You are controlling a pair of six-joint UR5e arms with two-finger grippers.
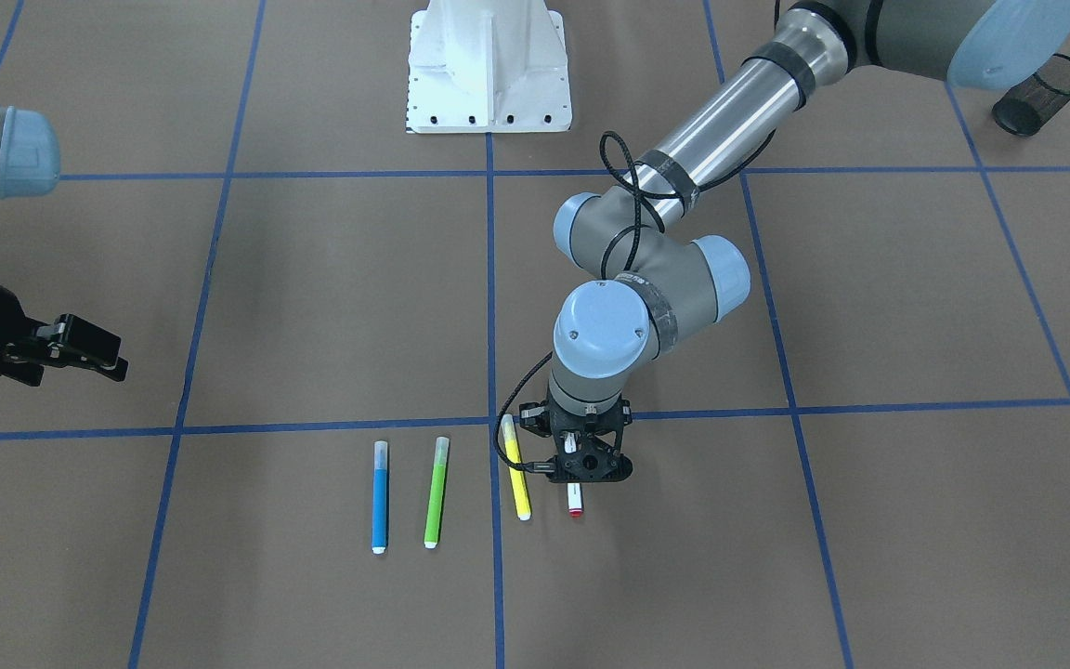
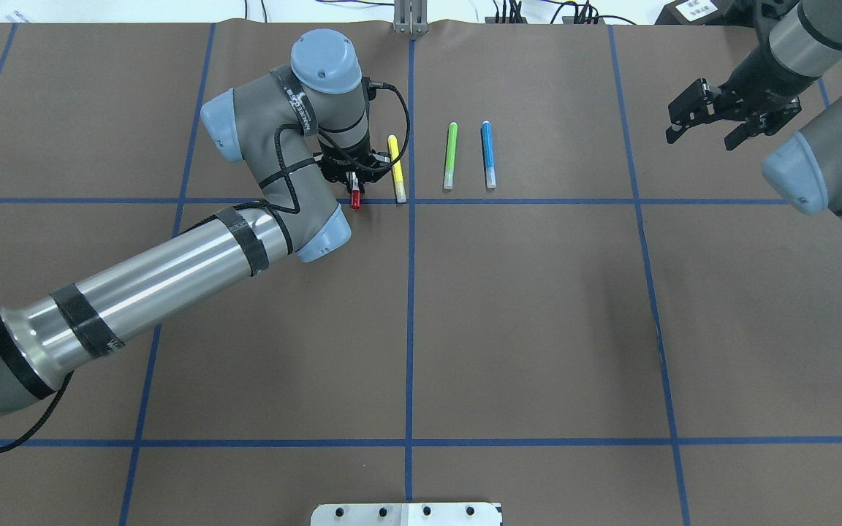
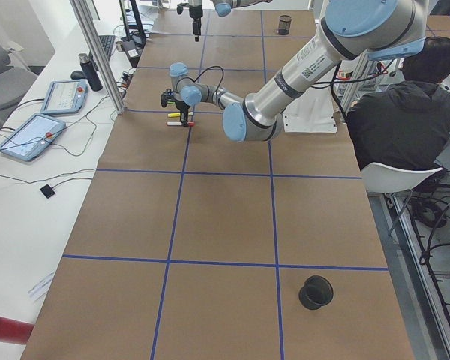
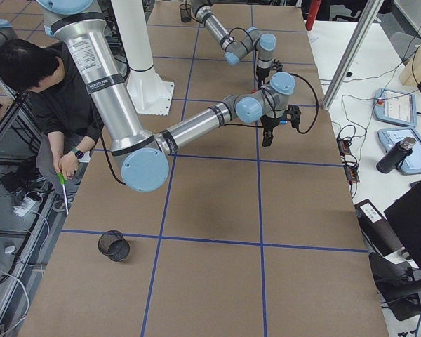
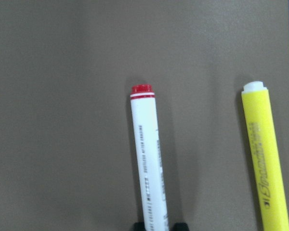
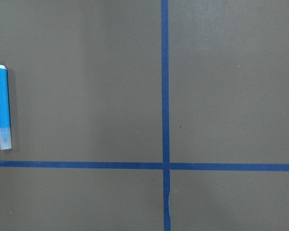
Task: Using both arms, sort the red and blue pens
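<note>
The red pen (image 5: 147, 159), white-barrelled with a red end, lies lengthwise between my left gripper's fingers. Its red end (image 1: 576, 508) and red cap (image 2: 354, 199) stick out on either side of the left gripper (image 2: 351, 179), which points straight down and is shut on the barrel. The blue pen (image 2: 488, 153), with a pale cap, lies flat on the table and also shows at the left of the right wrist view (image 6: 3, 107). My right gripper (image 2: 702, 130) hovers open and empty far to the right of the blue pen.
A yellow marker (image 2: 396, 168) lies right beside the red pen, and a green marker (image 2: 450, 155) lies between it and the blue pen. A black mesh cup (image 1: 1041, 93) stands at a table corner and another (image 4: 114, 246) at the far end. A seated person (image 3: 405, 112) is beside the white robot base (image 1: 489, 65).
</note>
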